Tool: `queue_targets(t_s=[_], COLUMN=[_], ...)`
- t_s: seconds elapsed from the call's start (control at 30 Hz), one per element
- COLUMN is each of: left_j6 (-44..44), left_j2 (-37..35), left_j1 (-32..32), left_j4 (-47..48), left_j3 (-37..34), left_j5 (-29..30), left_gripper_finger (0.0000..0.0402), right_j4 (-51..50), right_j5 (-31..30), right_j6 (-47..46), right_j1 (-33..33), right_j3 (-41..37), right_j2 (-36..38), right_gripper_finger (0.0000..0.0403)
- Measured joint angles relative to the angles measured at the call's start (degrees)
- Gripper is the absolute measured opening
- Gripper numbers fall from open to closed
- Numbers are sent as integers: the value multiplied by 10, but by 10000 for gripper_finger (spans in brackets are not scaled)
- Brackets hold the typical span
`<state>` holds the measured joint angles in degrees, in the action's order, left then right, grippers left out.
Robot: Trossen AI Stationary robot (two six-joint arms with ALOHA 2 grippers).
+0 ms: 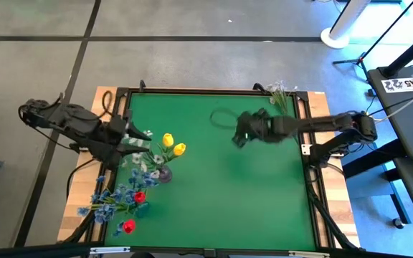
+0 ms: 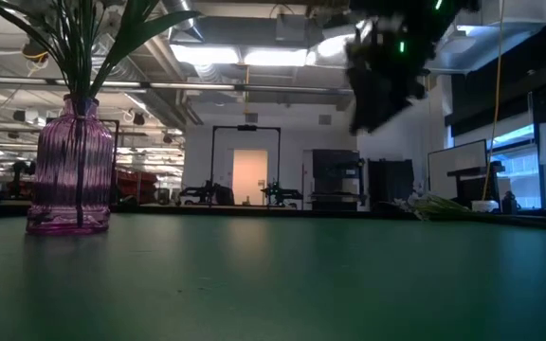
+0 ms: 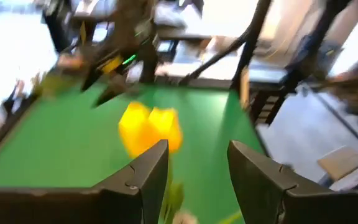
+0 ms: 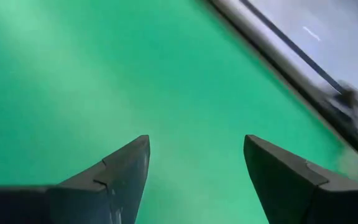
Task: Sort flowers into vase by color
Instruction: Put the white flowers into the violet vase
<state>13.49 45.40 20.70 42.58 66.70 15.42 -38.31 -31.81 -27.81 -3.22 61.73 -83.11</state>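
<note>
Here the right gripper (image 4: 194, 180) hangs above bare green mat in the upper middle of the high view, jaws spread wide and holding nothing. Up and right of it, at the table's top edge, lie the pale lilac blossom stems (image 1: 281, 94), stems running roughly toward the mat (this arm is clearly nearer). The left gripper (image 3: 194, 180), partly open and empty, waits at centre left beside the yellow tulips (image 1: 173, 144) in the purple vase (image 2: 70, 170).
</note>
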Motion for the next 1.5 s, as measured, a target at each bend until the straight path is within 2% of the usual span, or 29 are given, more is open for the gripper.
queue_targets(t_s=[0.1, 0.2, 0.4, 0.5, 0.67, 0.77, 0.87, 1.13, 1.23, 1.37, 1.5], left_j6=[-37, -56, -57, -52, -50, -51, -51, -46, -47, -65, -84], left_j2=[-3, -1, 10, 12, 12, 9, 2, -12, -21, -24, -24], left_j1=[18, 32, 54, 56, 56, 56, 56, 56, 56, 57, 56], left_j4=[-64, -109, -131, -138, -138, -143, -151, -156, -147, -140, -122], left_j3=[-6, -23, -70, -95, -118, -118, -118, -118, -110, -72, -44], left_j5=[-10, -16, -16, -14, -3, 0, 0, 1, 7, 63, 76], left_gripper_finger=[160, 159, 159, 159, 159, 159, 159, 159, 159, 159, 159], right_j4=[-66, -84, -72, -86, -98, -128, -123, -106, -110, -111, -78], right_j5=[-40, -63, -36, -34, -35, -60, -55, 37, 58, 70, 74], right_j6=[-32, -35, -5, 10, 11, 11, 11, 42, 69, 88, 87], right_j1=[-90, -187, -371, -427, -481, -486, -482, -480, -453, -386, -276], right_j3=[0, -1, -14, -14, -14, 2, 13, 17, 32, 65, 95], right_j2=[0, -3, -74, -132, -211, -243, -256, -257, -250, -213, -143], right_gripper_finger=[259, 259, 259, 259, 254, 228, 182, 23, 18, 33, 11])
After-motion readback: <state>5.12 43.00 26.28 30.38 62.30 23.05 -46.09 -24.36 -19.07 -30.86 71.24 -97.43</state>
